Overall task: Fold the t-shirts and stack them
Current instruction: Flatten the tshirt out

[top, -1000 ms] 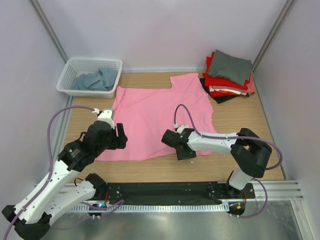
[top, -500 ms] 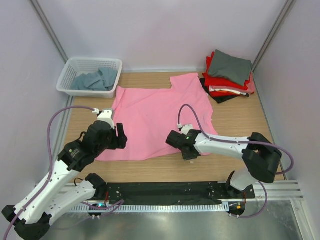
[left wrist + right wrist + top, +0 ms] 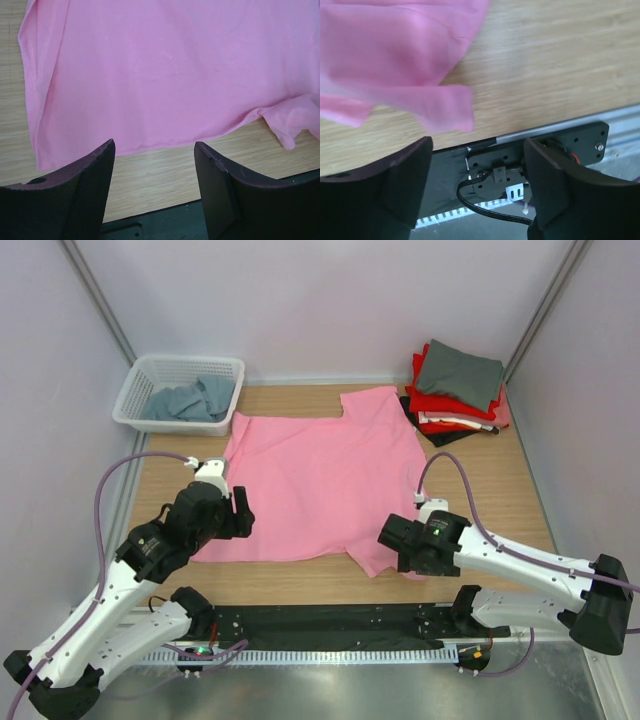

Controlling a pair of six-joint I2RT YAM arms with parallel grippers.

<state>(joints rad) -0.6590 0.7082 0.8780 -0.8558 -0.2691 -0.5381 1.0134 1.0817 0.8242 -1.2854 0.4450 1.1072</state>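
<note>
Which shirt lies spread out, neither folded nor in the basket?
The pink shirt, flat in the middle of the table. The others are folded in a stack at the far right, except a grey-blue one crumpled in the basket.

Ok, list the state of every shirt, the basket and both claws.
pink t-shirt: spread flat, unfolded, near right corner rumpled.
stacked t-shirts: folded, piled at the far right.
basket: upright, one shirt inside.
grey-blue t-shirt: crumpled, unfolded.
left claw: open, empty.
right claw: open, empty.
</note>
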